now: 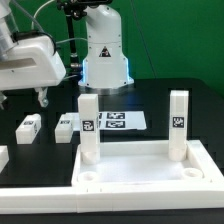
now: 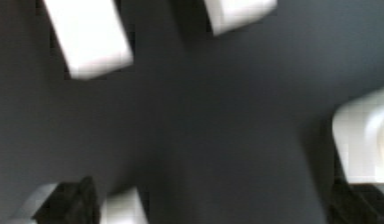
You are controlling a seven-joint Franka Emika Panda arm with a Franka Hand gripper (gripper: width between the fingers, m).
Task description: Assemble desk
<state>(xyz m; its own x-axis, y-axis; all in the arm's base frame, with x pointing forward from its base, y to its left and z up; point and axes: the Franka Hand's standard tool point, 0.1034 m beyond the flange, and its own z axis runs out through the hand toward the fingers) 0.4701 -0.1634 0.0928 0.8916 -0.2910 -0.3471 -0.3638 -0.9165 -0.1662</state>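
The white desk tabletop (image 1: 140,172) lies at the front, rim up, with round corner sockets. Two square legs stand upright in its far corners, one toward the exterior view's left (image 1: 89,128) and one toward its right (image 1: 178,125), each with a small tag. Two more legs lie loose on the black table (image 1: 29,128) (image 1: 66,124). My gripper (image 1: 40,97) hangs at the upper left, above and behind the loose legs, holding nothing. In the blurred wrist view its dark fingers (image 2: 64,205) stand wide apart around an empty gap (image 2: 207,205). Blurred white pieces (image 2: 86,40) (image 2: 367,130) lie below.
The marker board (image 1: 115,121) lies flat behind the tabletop, before the robot base (image 1: 105,55). A low white rail (image 1: 120,193) runs along the front edge. Another white piece (image 1: 3,157) shows at the left edge.
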